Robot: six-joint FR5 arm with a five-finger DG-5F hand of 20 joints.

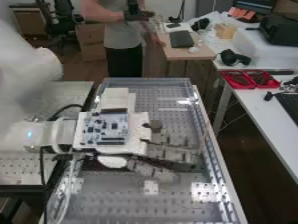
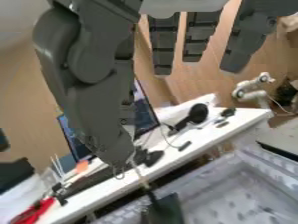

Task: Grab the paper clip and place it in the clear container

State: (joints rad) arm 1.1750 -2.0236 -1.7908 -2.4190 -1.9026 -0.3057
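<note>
One hand point(image 1: 174, 153) reaches out over one perforated bench point(image 1: 100, 202), with one white arm point(image 1: 50, 134) behind it. On the back of the hand sits one circuit board point(image 1: 105, 129), fixed to one white mount point(image 1: 138, 145). The hand is partly closed: in the wrist view most of its fingers point(image 2: 201, 37) hang straight and apart from one another, while the thumb side is drawn together and comes down to one narrow tip point(image 2: 118, 152). Just at that tip is one small loop of thin wire, which looks like the one paper clip point(image 2: 120, 175), seemingly pinched there, though its hold is partly hidden.

Near the same tip, one thin tan strip point(image 2: 139, 175) runs to one dark piece point(image 2: 164, 209); what these two are, I cannot tell. Ahead of the fingertips, across a gap from the bench, stands one long white table point(image 1: 267, 112). On it, beyond the hand and towards the room's far side, two red trays point(image 1: 237, 80) sit side by side. One pair of black headphones point(image 2: 194, 116) lies on the white table ahead of the hand. Farther off beyond the hand stands one small white robot arm point(image 2: 251, 90). Past the bench's far end, well apart from the hand, one wooden-topped table point(image 1: 174, 53) carries one dark flat slab point(image 1: 181, 39).
</note>
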